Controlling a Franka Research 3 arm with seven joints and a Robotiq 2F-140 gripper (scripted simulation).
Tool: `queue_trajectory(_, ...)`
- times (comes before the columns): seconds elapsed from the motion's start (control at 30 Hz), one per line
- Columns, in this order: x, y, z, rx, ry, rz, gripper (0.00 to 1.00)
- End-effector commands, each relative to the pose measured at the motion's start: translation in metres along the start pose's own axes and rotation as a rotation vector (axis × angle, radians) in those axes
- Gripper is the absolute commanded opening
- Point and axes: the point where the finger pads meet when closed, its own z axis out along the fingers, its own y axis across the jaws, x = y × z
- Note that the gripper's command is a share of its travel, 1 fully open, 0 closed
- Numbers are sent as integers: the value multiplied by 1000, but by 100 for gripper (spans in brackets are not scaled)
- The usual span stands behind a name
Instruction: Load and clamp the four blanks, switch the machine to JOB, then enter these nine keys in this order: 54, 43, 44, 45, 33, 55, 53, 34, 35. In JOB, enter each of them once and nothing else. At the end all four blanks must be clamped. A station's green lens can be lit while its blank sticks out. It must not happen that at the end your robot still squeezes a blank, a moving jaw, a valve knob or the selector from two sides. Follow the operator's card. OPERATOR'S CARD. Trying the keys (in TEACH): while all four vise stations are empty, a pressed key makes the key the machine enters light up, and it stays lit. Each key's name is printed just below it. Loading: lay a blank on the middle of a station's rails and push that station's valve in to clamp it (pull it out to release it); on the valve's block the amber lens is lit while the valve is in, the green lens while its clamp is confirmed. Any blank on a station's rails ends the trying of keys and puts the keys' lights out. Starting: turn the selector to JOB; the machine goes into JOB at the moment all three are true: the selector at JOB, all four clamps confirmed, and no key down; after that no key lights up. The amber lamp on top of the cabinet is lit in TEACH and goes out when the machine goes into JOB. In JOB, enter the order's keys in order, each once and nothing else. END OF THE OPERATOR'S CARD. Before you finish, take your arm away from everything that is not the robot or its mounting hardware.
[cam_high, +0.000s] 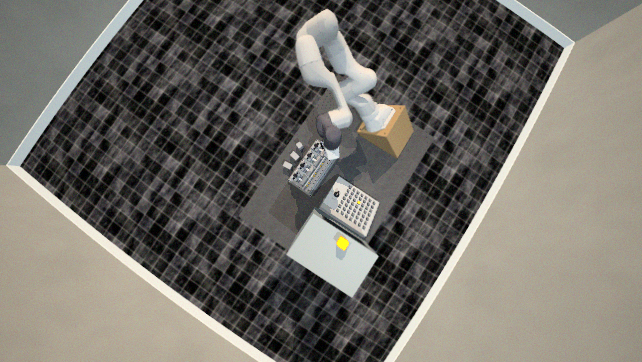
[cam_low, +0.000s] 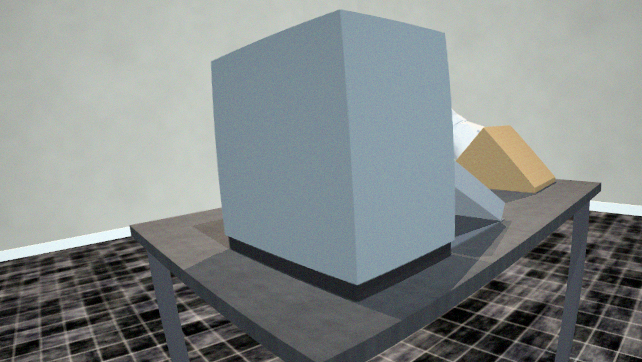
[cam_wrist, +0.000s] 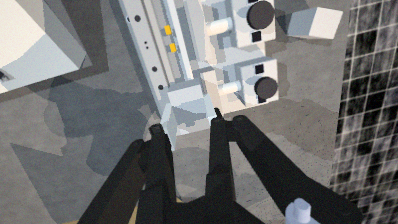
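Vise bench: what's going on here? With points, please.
The arm's gripper (cam_high: 330, 146) (cam_wrist: 190, 108) is shut on a pale blank (cam_high: 332, 154) (cam_wrist: 192, 111) at one end of the vise row (cam_high: 311, 191) (cam_wrist: 142, 50). Three other blanks (cam_high: 294, 155) (cam_wrist: 325, 22) sit beside the row. One key (cam_high: 359, 202) glows yellow and the cabinet's amber lamp (cam_high: 342, 243) is lit, so it's in TEACH.

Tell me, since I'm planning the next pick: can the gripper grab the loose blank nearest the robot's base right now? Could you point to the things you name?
Probably not: the gripper (cam_high: 330, 143) (cam_wrist: 190, 108) looks shut on another blank (cam_high: 332, 153) (cam_wrist: 192, 111), which should go first. The loose blank (cam_high: 299, 145) (cam_wrist: 326, 23) itself looks uncovered.
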Motion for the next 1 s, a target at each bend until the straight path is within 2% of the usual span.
queue_trajectory(0.0,1,-1,0,3,4,5,0)
queue_trajectory(0.97,1,-1,5,3,4,5,0)
